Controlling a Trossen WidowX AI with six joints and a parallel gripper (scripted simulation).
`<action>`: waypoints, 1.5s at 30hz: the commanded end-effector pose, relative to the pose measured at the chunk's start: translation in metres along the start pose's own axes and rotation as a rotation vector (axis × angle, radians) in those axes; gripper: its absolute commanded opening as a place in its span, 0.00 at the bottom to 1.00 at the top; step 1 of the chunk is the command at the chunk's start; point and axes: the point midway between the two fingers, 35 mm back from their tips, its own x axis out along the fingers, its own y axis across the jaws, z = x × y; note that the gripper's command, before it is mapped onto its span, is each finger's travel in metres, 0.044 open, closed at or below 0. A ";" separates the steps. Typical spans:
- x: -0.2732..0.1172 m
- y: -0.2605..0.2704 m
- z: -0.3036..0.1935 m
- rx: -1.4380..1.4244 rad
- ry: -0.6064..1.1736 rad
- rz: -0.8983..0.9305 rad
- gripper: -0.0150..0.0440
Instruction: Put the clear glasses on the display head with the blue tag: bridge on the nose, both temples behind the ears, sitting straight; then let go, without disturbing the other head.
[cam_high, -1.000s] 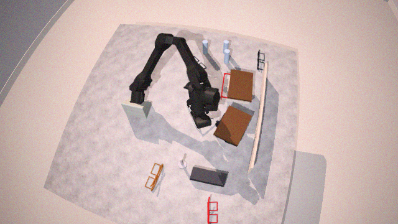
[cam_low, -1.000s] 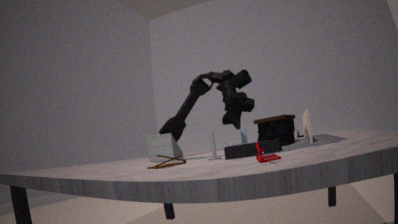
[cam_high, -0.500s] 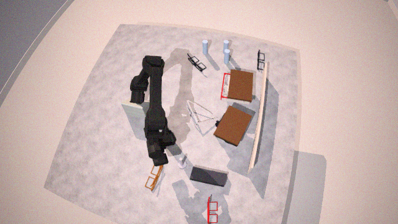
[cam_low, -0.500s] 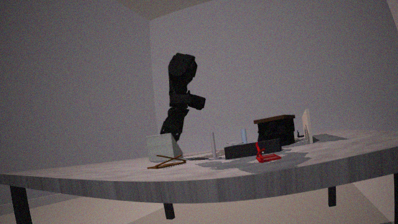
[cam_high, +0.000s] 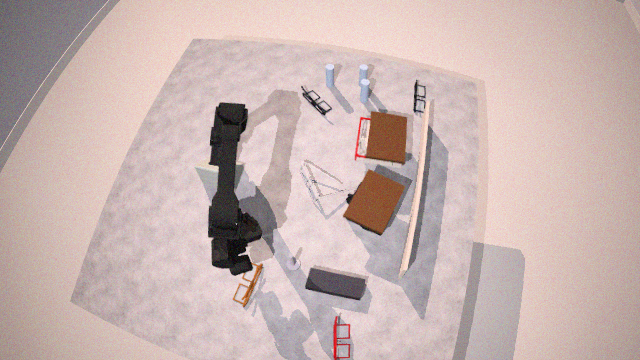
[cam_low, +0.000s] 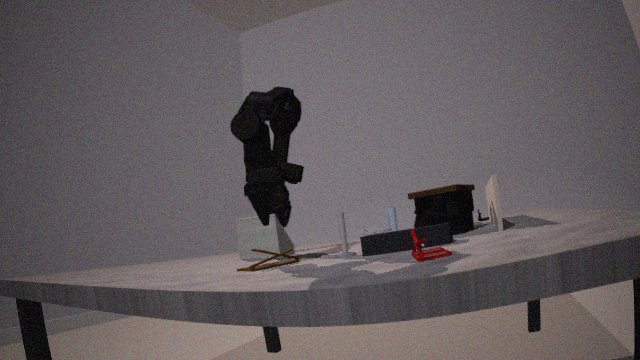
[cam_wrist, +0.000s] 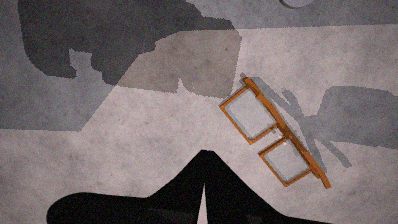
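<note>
The clear glasses (cam_high: 314, 187) lie on the table, temples pointing toward the heads. One display head (cam_high: 375, 202) (cam_low: 442, 212) is dark with a brown top and stands at an angle, its nose just showing. The other head (cam_high: 387, 137) also has a brown top, a pale face side and a red glasses-like outline in front. The blue tag cannot be made out in any view. My gripper (cam_low: 275, 222) (cam_wrist: 206, 156) is shut and empty, above the table beside the orange glasses (cam_high: 253, 285) (cam_wrist: 287, 132), far from the clear glasses.
Red glasses (cam_high: 336, 337) (cam_low: 434, 255) lie at the near edge. A dark box (cam_high: 336, 284) (cam_low: 400, 242) and thin stand (cam_low: 343, 235) are nearby. Black glasses (cam_high: 316, 101) and blue cylinders (cam_high: 330, 76) (cam_high: 365, 91) are at the back. A tall pale panel (cam_high: 417, 190) stands behind the heads.
</note>
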 end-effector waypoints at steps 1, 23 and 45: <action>0.007 0.000 -0.001 -0.003 0.000 0.007 0.25; 0.043 0.000 -0.001 -0.004 -0.001 0.007 0.25; 0.058 -0.002 -0.001 -0.004 -0.002 0.007 0.25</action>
